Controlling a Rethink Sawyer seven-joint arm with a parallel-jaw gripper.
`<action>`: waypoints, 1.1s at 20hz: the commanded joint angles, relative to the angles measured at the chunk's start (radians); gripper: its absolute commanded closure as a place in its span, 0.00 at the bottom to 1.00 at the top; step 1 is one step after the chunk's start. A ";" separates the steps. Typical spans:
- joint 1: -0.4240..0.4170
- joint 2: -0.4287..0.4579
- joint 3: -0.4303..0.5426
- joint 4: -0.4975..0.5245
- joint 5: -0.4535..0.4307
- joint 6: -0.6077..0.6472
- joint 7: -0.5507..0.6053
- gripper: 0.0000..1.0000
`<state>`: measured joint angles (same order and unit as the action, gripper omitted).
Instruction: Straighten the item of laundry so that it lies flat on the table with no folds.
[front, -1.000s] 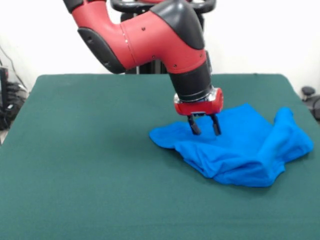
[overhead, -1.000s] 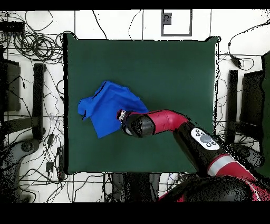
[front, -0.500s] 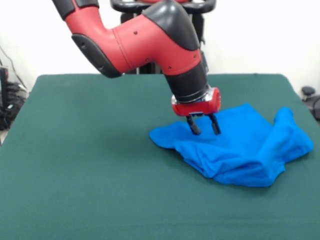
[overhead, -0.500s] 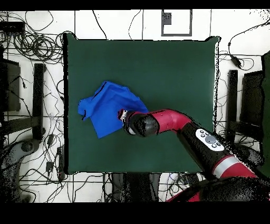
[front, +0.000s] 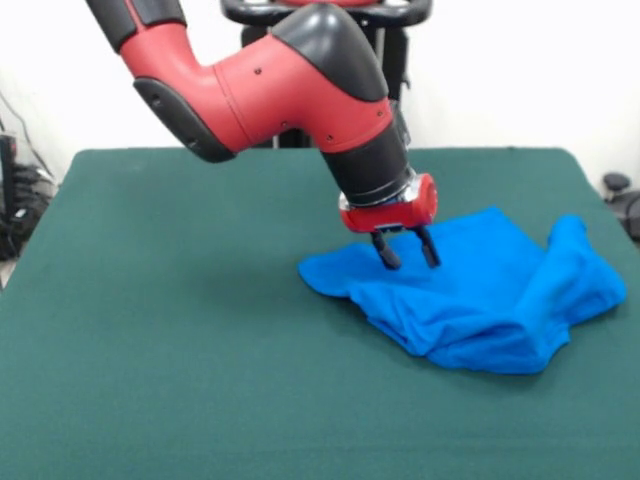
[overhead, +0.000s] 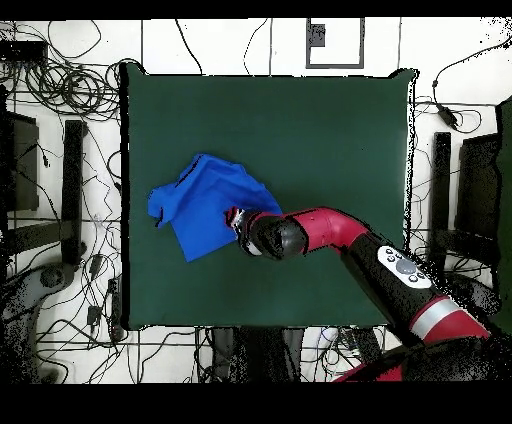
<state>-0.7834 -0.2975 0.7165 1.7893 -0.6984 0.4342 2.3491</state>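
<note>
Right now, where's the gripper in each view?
Front view: gripper right of centre, open, tips down at the blue T-shirt's upper left part.
Overhead view: gripper left of centre, at the shirt's right edge, mostly hidden by the wrist.
Shared landmark: the T-shirt itself.

Front view: I see even, bright, diffuse light from above; the wall behind is nearly washed white. The arm (front: 290, 90) carries soft highlights on its red shell and black cap. The T-shirt (front: 480, 300) throws only a thin, faint shadow onto the table (front: 160, 330) along its near edge, and its folds shade gently. Focus is slightly soft throughout. Overhead view: the table (overhead: 300, 130) appears darker and flatter, without glare, and its edges look straight.
</note>
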 joint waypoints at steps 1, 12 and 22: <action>-0.087 0.074 -0.167 -0.235 -0.284 0.082 -0.421 0.00; -0.121 0.033 -0.123 -0.215 -0.277 0.176 -0.459 0.00; -0.132 -0.003 -0.096 -0.222 -0.239 0.277 -0.523 0.00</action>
<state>-0.8604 -0.2596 0.7804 1.7895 -0.7310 0.4934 2.3006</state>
